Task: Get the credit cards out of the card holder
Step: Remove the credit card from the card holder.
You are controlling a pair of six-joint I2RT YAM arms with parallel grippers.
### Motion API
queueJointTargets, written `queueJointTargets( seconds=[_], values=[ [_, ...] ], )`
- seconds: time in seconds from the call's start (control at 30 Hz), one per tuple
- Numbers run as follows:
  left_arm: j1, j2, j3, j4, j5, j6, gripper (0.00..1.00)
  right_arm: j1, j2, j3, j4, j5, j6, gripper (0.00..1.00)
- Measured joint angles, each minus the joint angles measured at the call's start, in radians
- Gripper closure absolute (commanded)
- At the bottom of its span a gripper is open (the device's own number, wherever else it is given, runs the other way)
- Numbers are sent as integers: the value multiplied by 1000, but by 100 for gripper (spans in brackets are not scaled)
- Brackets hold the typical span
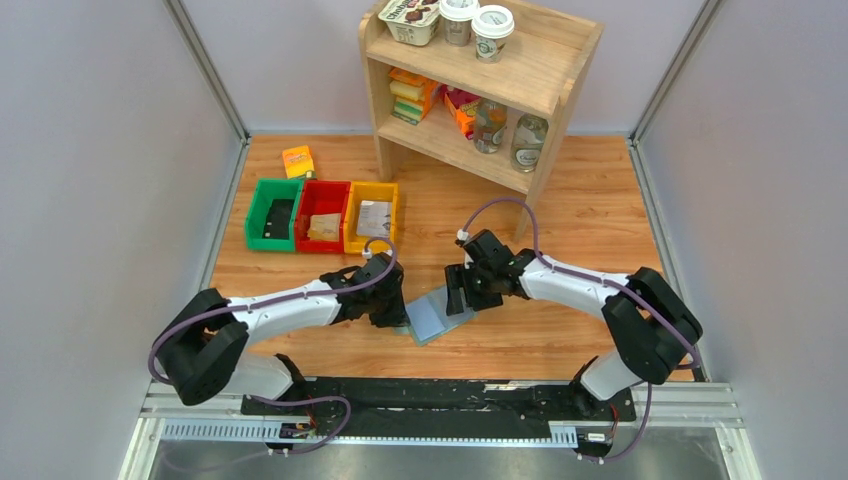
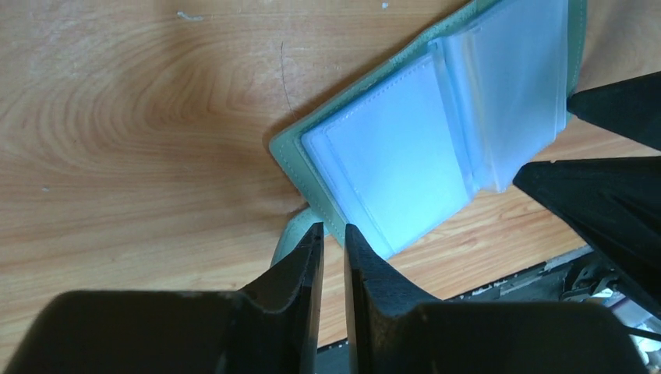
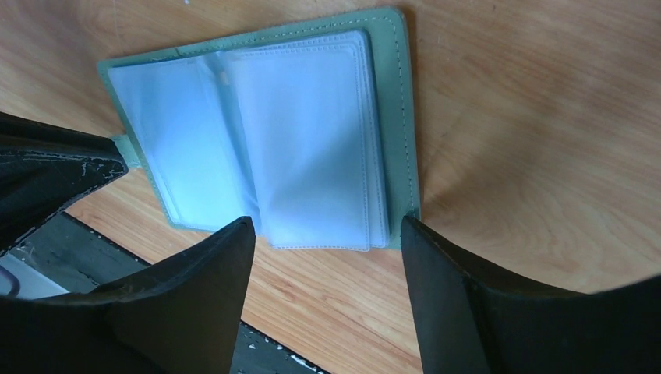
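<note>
The left end effector [image 2: 331, 231] has its jaws narrow, with only a thin slit between them. Its tips stand at one edge of the card holder [image 2: 405, 167], just beside the small side tab [image 2: 287, 238]. We cannot tell whether it pinches this edge or only touches it. The right end effector [image 3: 326, 226] has its jaws wide. They stand one on each side of the other half of the card holder, at that half's short edge, and nothing is held between them.

The card holder lies open and flat on the surface [image 1: 590, 200], between the two end effectors. Its clear sleeves [image 3: 304, 140] face up and look pale blue. We see no print or colour of credit cards through them, so we cannot tell whether they are full or empty. We also see no loose card on the wood just beside the card holder.

Well apart from the card holder, on its far left side in the top view, stand three coloured bins [image 1: 322, 185]. Beyond it, at the back, stands a wooden shelf [image 1: 530, 70].

We judge that the opening step is done and the real work is left: to hold the card holder down, catch a card edge and draw it out of a sleeve.
</note>
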Motion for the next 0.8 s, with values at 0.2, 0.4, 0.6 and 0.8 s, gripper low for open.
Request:
queueJointTargets(
  seconds=[0.2,0.4,0.6,0.8],
  values=[
    [-1,43,0,50,6,-9,80,26,28,16,-3,9,2,37],
    [-3,74,0,85,19,-12,82,50,31,44,-34,18,0,39],
    [-4,83,0,105,28,-13,82,83,14,89,-81,26,-4,38],
    [-4,85,-2,114,30,-14,83,105,-34,106,-83,7,-12,50]
  ],
)
